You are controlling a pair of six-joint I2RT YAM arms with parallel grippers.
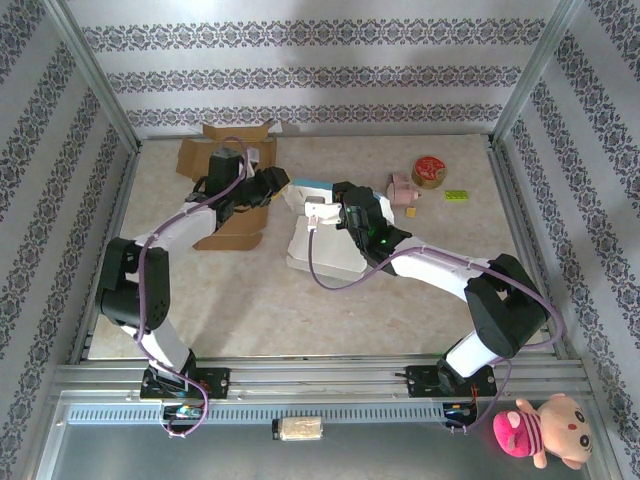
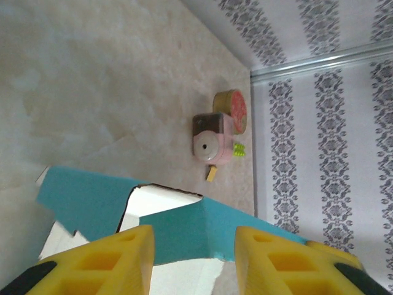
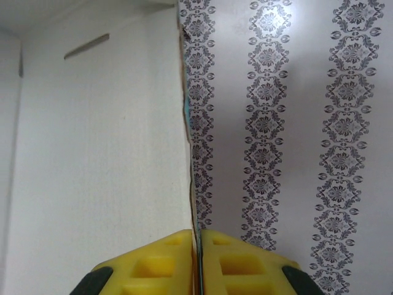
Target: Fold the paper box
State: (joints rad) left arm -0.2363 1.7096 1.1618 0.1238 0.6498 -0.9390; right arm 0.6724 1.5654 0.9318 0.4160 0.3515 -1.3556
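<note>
Paper box (image 1: 340,255): one. Brown cardboard box (image 1: 200,155): one, maybe two. Pink toy (image 1: 404,189): one. Round tin (image 1: 429,171): one. Green block (image 1: 456,195): one. Small yellow block: one. Plush doll (image 1: 540,432): one.

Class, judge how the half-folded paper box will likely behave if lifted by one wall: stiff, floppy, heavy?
Probably light: the paper box is thin sheet, its edge fitting inside the shut right pincer. Likely floppy: its teal flaps splay out, unfolded. It may slide easily on the smooth table.

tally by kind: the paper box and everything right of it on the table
paper box: 1
pink toy: 1
round tin: 1
yellow-green block: 1
small yellow block: 1
Total: 5
</note>
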